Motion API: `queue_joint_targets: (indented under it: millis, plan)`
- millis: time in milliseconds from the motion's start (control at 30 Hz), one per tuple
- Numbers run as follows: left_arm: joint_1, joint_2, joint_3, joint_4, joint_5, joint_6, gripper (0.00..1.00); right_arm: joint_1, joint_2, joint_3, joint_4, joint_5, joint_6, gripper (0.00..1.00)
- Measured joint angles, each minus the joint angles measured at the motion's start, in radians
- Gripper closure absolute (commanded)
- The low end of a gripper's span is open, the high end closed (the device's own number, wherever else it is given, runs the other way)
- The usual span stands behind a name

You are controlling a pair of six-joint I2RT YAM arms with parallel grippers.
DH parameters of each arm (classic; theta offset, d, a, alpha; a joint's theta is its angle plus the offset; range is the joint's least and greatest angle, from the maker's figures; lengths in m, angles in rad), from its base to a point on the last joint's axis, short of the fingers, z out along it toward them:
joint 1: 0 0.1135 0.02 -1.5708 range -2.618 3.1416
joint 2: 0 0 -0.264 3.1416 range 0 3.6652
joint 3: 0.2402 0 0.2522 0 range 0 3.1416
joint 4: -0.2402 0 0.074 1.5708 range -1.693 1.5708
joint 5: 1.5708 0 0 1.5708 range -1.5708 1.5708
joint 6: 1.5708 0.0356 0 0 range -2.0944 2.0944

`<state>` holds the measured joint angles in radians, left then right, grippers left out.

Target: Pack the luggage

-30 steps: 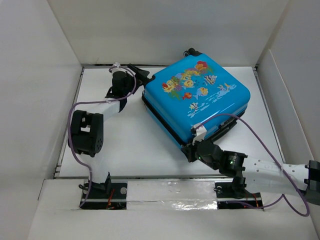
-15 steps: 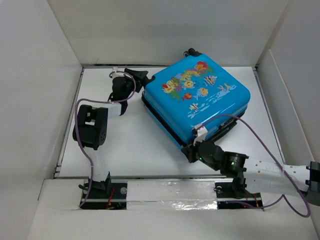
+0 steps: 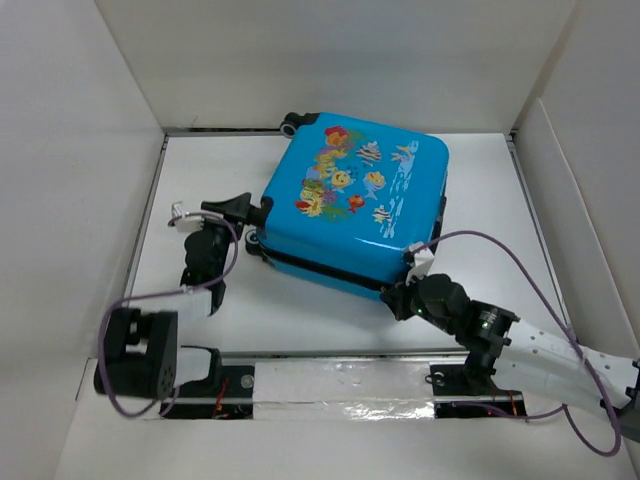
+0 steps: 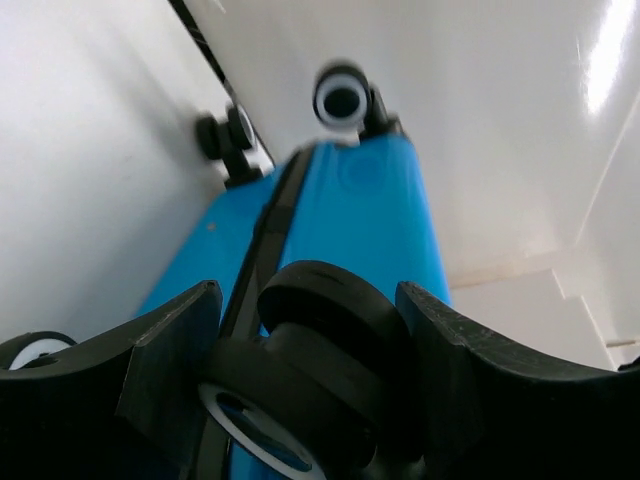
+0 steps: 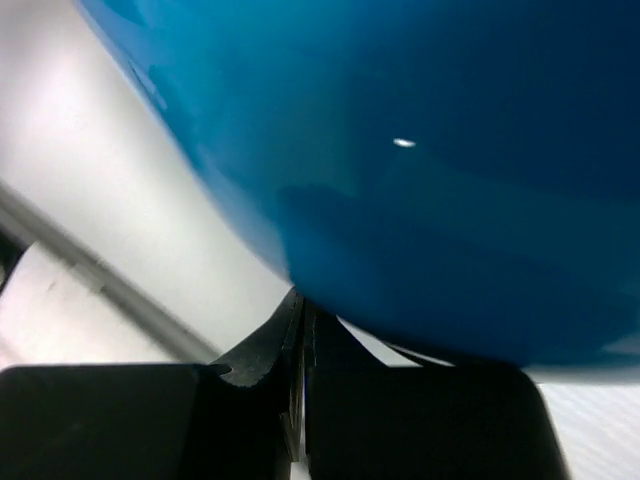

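The luggage (image 3: pixel 345 205) lies flat and shut on the counter (image 3: pixel 300 325), print upward. It sits toward the far edge and is skewed, so one corner points at the far-left corner.

The left gripper (image 3: pixel 243 222) is at the case's near-left corner. In the wrist view its fingers (image 4: pixel 165 345) are closed on either side of a black wheel (image 4: pixel 330 340), pinching it. The right gripper (image 3: pixel 396 298) is clenched on nothing, its tips together and tucked against the shell's near-right corner, clear of the counter.

The step in hand looks like sliding and turning the closed case square.

- **Push low:** press on the rigid shell near the dark seam, not on the curved lid, where the tips would ride up.
- **Mind the wheel:** it probably swivels, so it makes a poor handle. The left arm would do better bracing against the wheel housing or the shell.
- **Move together:** one arm should steer while the other follows slowly, or the smooth shell will skid and spin.
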<state>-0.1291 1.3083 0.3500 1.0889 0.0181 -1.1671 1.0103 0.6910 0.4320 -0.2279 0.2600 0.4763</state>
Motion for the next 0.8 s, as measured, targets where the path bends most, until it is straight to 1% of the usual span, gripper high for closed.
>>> queue_joint_targets:
  millis: [100,200,333,467,567,667,733,800]
  plan:
    - [-0.013,-0.182,-0.126,-0.042,-0.008,0.03,1.0,-0.03,0.098,0.031,0.063,-0.008,-0.019,1.0]
    - [-0.043,-0.331,-0.191,-0.099,0.021,0.061,1.0,-0.007,0.289,0.086,0.198,-0.026,-0.026,1.0]
    - [-0.061,-0.474,-0.225,-0.202,0.085,0.085,1.0,0.08,0.548,0.229,0.305,-0.057,-0.051,1.0]
    - [-0.063,-0.564,-0.228,-0.298,0.172,0.104,1.0,0.13,0.692,0.327,0.381,-0.104,-0.09,1.0]
    - [-0.07,-0.581,-0.223,-0.334,0.219,0.115,1.0,0.144,0.738,0.338,0.424,-0.134,-0.113,1.0]
    - [-0.107,-0.557,-0.201,-0.346,0.209,0.137,1.0,0.13,0.712,0.315,0.43,-0.131,-0.121,1.0]
    - [-0.185,-0.517,-0.171,-0.344,0.172,0.165,1.0,0.082,0.636,0.262,0.423,-0.146,-0.127,1.0]
    - [-0.309,-0.456,-0.122,-0.34,0.139,0.202,1.0,0.009,0.523,0.193,0.389,-0.187,-0.142,1.0]
